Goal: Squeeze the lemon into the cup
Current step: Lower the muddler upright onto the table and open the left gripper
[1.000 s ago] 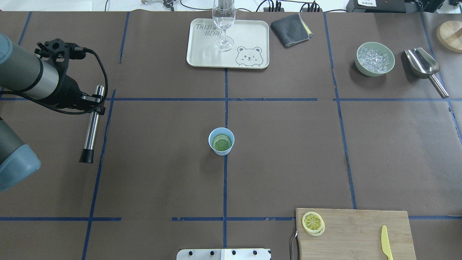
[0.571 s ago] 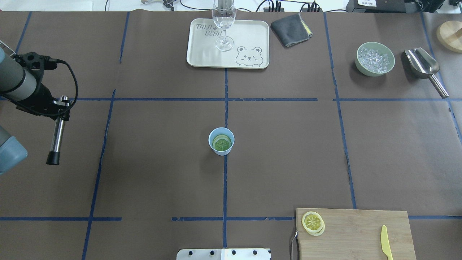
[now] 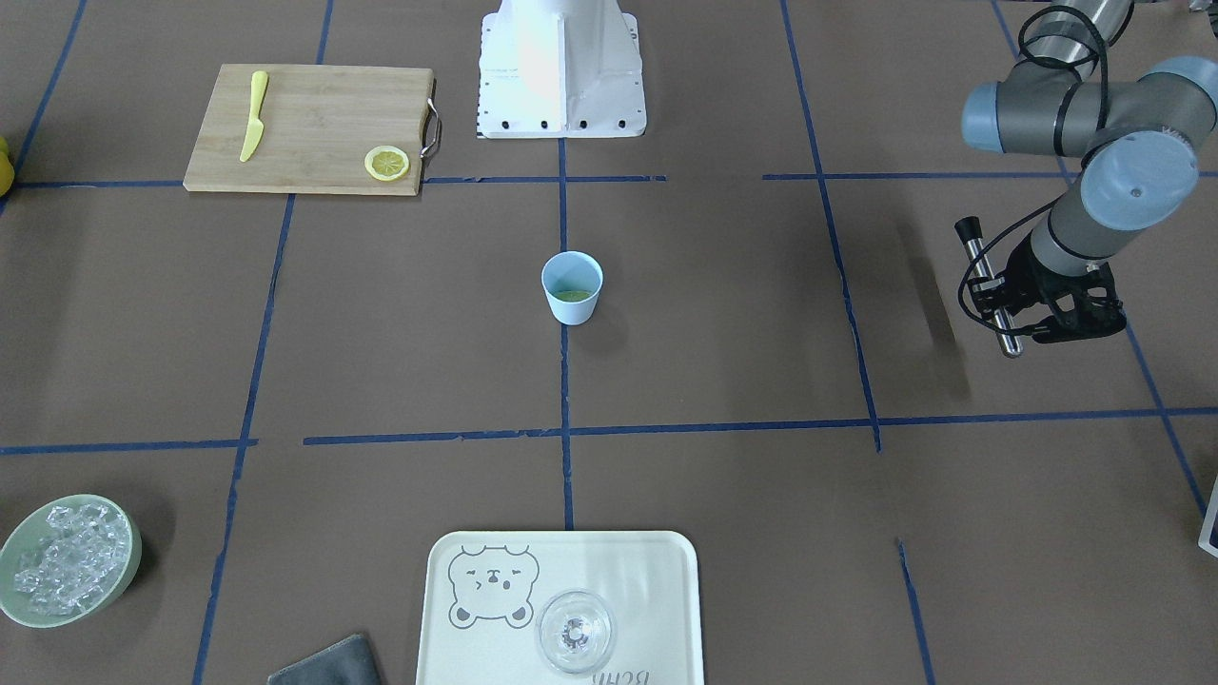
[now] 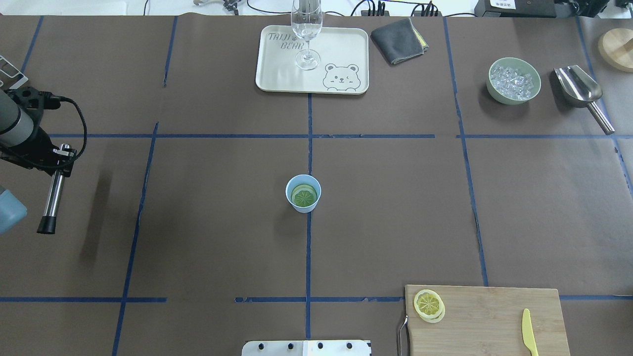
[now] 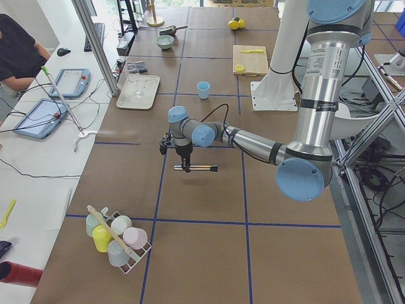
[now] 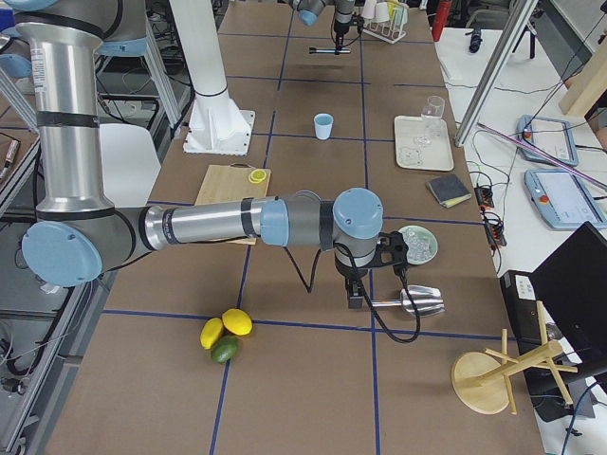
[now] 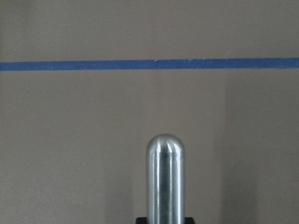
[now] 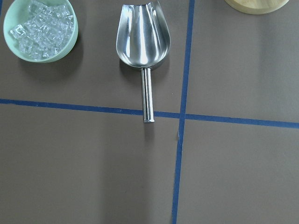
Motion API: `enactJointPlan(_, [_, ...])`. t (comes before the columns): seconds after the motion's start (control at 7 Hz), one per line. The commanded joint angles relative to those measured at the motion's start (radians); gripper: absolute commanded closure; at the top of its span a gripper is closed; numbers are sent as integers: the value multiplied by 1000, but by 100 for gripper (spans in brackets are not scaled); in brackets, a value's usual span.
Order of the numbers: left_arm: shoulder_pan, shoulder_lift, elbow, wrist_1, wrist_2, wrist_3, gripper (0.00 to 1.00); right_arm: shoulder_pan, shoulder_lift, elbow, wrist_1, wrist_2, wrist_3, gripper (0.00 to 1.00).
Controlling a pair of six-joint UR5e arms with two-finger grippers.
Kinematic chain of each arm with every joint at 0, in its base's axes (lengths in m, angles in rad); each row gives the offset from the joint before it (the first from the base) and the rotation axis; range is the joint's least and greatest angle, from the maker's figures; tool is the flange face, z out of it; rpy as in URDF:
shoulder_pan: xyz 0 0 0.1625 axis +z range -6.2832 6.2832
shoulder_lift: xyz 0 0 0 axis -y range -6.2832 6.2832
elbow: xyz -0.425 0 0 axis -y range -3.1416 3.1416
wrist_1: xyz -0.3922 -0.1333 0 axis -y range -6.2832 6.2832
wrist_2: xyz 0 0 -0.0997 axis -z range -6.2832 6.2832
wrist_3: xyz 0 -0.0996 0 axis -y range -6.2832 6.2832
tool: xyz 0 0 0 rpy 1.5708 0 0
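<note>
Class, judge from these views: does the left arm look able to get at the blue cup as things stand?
Probably yes for reach: only bare table lies between the left gripper and the cup. But that gripper is shut on a metal rod, so it likely couldn't grasp the cup.

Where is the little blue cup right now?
In the overhead view the cup stands mid-table on the blue tape line, a lemon slice inside, the bear tray beyond it.

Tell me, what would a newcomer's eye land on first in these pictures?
The light blue cup stands alone at the centre of the table, with a lemon slice lying inside it. Off to the robot's left, the left gripper holds a black-tipped steel rod level above the table.
</note>
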Motion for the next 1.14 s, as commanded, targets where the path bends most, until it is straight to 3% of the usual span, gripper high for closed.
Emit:
enactJointPlan(0.0, [1,-31,43,-20,9,1,100,0,-2,0,0,0,0,0])
enactJointPlan(0.57, [8,-40,80,-74,23,1,100,0,3,2,0,2,0,0])
enactJointPlan(0.71, [11,-40,83,-76,23,1,67,0,3,2,0,2,0,0])
enactJointPlan(0.86, [11,-40,80,-76,22,-11,1,0,3,2,0,2,0,0])
enactJointPlan(1.0, [11,-39,82,-76,22,-9,0,0,3,5,0,2,0,0])
